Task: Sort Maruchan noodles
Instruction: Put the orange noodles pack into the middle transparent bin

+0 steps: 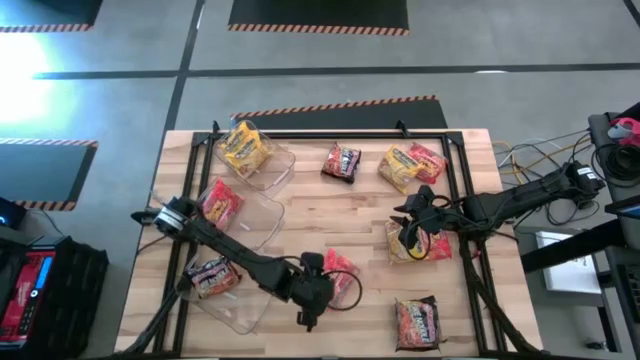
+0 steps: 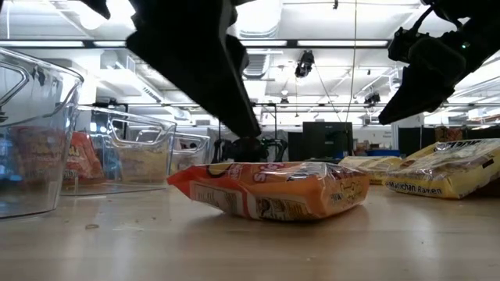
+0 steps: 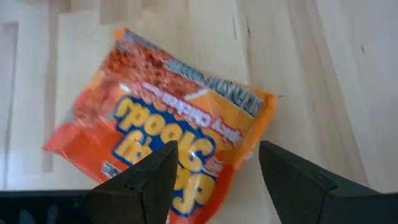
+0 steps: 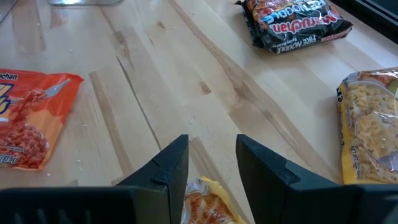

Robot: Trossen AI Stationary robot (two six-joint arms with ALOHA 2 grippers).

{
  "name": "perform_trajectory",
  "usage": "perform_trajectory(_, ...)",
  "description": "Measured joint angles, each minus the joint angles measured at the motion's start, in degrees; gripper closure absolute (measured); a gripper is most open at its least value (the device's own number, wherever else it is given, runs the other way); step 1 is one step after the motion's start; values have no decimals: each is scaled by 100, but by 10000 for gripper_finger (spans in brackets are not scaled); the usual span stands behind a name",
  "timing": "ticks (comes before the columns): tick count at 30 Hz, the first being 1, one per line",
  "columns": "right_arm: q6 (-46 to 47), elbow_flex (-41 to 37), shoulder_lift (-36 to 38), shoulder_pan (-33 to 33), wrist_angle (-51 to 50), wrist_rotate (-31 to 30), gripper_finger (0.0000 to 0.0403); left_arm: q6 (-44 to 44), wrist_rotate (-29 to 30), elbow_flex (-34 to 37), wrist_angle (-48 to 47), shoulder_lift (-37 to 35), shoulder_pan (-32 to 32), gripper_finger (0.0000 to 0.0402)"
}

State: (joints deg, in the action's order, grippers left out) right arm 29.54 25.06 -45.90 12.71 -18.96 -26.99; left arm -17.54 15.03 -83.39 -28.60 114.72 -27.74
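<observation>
Nearest the low camera lies an orange noodle packet (image 2: 273,191) flat on the worktop (image 1: 330,215). Directly above it hangs the left pincer (image 3: 214,180), fingers half open and empty. Across the worktop the right pincer (image 4: 211,171) hovers over a yellow packet (image 1: 418,243), fingers partly apart, gripping nothing. Three clear bins (image 1: 262,165) along the left side each hold a packet. Other packets lie loose near the far edge, and an orange-red one (image 1: 417,320) sits at the near edge.
</observation>
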Motion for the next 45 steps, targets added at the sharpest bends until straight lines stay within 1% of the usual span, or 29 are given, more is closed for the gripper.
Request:
perform_trajectory(6,-2,0,1,0,-2,1,276,-98,142,67,-31,11,4,193)
perform_trajectory(14,-1,0,-1,0,0,0,276,-283,134,81,80,190,-95,193)
perform_trajectory(19,-2,0,1,0,0,-1,280,-444,4,81,260,210,-122,193)
perform_trajectory(24,-2,0,-1,-2,15,-25,275,-548,-92,76,359,264,-87,193)
perform_trajectory(28,4,2,-1,0,236,0,273,-596,-292,69,377,352,-70,193)
perform_trajectory(30,136,2,-1,0,379,3,275,-596,-315,62,413,376,-65,193)
perform_trajectory(31,343,2,-5,0,499,3,276,-596,-319,61,411,384,-64,193)
perform_trajectory(34,1418,2,-7,0,815,16,280,-601,-319,61,408,393,-64,193)
perform_trajectory(36,1827,2,-27,24,1018,242,282,-607,-321,61,404,396,-64,193)
perform_trajectory(39,2149,-8,-188,89,1556,882,286,-610,-345,61,400,398,-64,193)
perform_trajectory(42,2405,-94,-598,201,2792,1587,286,-608,-356,61,398,398,-64,193)
perform_trajectory(43,2523,-106,-788,256,3160,1757,285,-600,-355,61,398,398,-64,193)
perform_trajectory(45,2726,-103,-1187,357,3753,1907,285,-598,-355,61,396,400,-64,193)
